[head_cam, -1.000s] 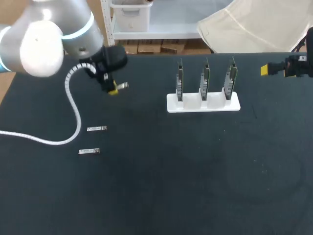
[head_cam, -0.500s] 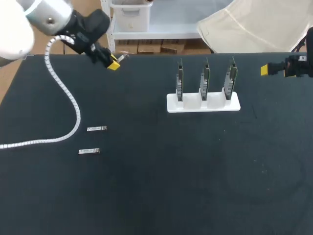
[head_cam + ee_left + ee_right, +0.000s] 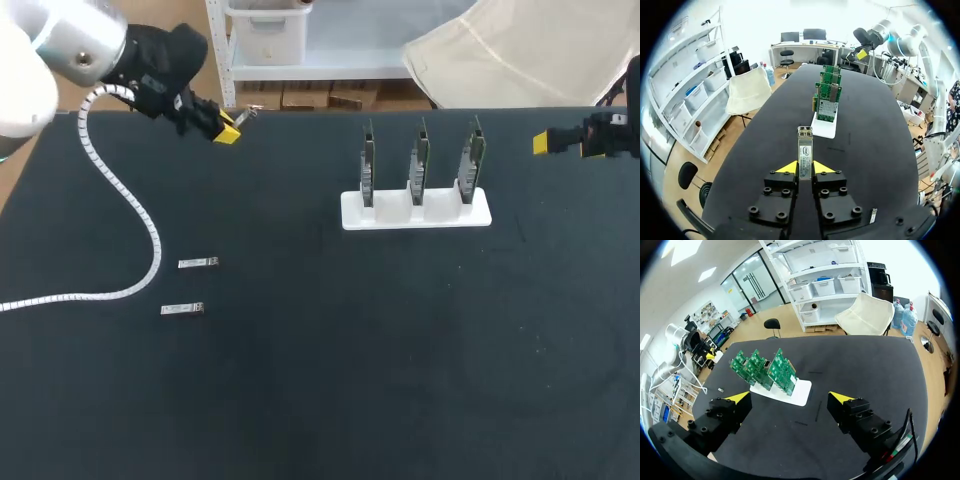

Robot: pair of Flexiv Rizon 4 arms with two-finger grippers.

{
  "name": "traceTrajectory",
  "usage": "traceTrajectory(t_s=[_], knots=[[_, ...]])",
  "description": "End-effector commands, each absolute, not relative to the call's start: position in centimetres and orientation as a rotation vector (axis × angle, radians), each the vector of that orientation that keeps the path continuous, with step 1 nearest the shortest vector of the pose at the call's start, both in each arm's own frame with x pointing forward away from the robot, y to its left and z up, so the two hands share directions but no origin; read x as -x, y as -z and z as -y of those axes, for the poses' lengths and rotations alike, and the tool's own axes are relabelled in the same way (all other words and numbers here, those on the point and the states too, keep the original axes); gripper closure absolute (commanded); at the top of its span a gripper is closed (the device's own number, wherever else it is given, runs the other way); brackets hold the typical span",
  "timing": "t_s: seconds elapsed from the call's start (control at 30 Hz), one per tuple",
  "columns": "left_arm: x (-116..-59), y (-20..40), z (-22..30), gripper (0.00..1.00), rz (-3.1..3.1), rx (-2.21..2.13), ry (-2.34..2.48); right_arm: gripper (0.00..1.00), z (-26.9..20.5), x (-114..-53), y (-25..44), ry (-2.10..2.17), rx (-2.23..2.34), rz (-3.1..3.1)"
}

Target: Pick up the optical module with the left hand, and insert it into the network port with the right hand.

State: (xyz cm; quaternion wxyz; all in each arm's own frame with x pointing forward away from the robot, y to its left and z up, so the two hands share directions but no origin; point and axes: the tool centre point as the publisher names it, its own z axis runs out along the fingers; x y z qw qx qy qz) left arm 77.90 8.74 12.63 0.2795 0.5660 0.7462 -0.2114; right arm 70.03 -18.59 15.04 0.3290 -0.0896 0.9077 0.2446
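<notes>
Left jaws clenched on slim silver optical module (image 3: pixel 805 150), over far-left corner of black desk (image 3: pixel 350 380). Right jaws released, at far right. Green network cards (image 3: pixel 420 160) upright in white holder (image 3: pixel 415 214).

Even, bright light falls from overhead on the matte black bench (image 3: pixel 300 380), which soaks it up and shows hardly any shadow. The left arm (image 3: pixel 20 70) has a white shell that glares almost blank, and the white card stand (image 3: pixel 415 212) is bright too. In the left wrist view the optical module (image 3: pixel 805 150) carries a soft sheen along its metal.
</notes>
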Motion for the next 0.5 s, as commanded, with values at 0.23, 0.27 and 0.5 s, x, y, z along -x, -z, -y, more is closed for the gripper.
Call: traceTrajectory(t_s=[0.23,0.27,0.5], knots=[[-78.7,-14.5,-4.9,1.00,-1.843,-1.551,0.644,0.00,18.5,-70.0,-15.1,-0.634,0.231,-2.376],[-78.9,-14.9,-4.2,1.00,-1.809,-1.544,0.669,0.00,18.5,-70.0,-15.1,-0.634,0.231,-2.376],[-79.3,-18.6,0.4,1.00,-1.606,-1.475,0.831,0.00,18.5,-70.0,-15.1,-0.634,0.231,-2.376]])
